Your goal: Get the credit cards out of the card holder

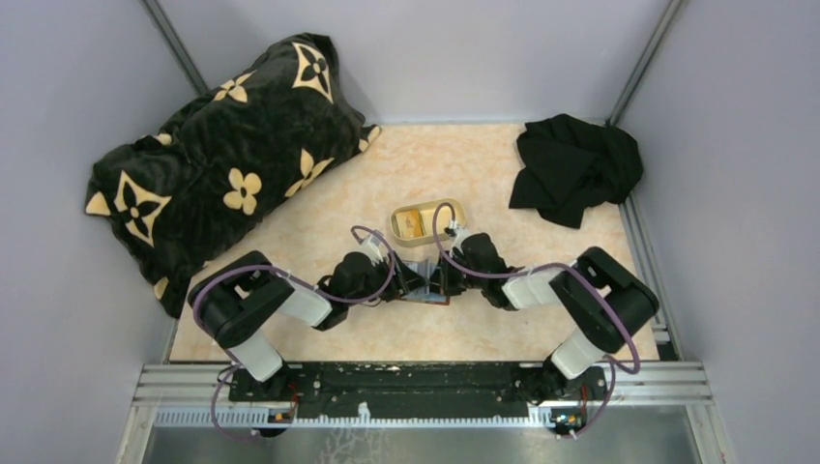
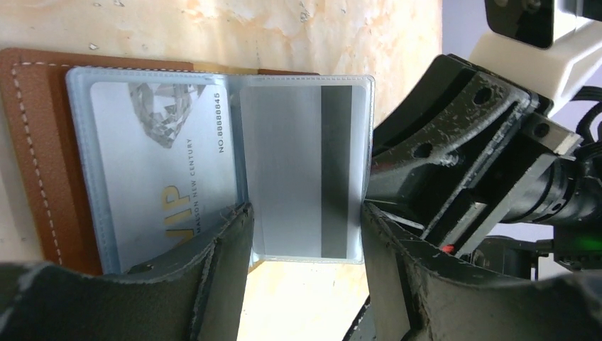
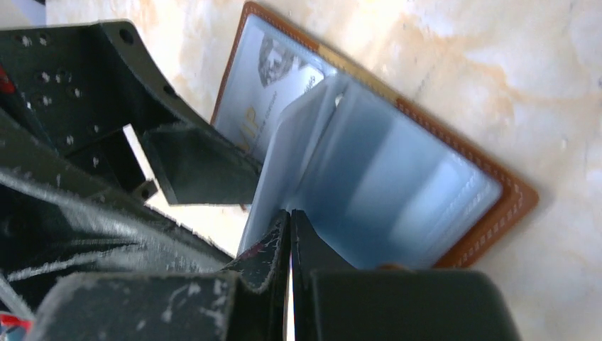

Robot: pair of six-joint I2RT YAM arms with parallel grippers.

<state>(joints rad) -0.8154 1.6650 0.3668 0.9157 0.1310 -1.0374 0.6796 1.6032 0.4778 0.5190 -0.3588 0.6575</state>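
so, where's the card holder point(image 1: 423, 287)?

lying open on the table point(image 1: 338, 193), mid-scene between the two grippers, just on the near side of the tan tray point(image 1: 394, 224). its brown cover is down and the pale sleeves face up.

and the credit cards?

i can see two, both in their pockets. a silver vip card point(image 2: 163, 163) sits in the flat pocket. a grey card with a dark stripe point(image 2: 298, 163) sits in the clear sleeve point(image 3: 291, 156), which stands up off the cover.

right gripper point(image 3: 287, 222)?

its fingers are pressed together, pinching the edge of that raised sleeve.

left gripper point(image 2: 305, 238)?

its fingers point(image 2: 227, 249) are spread, one on either side of the striped card's sleeve. i cannot tell whether they touch it.
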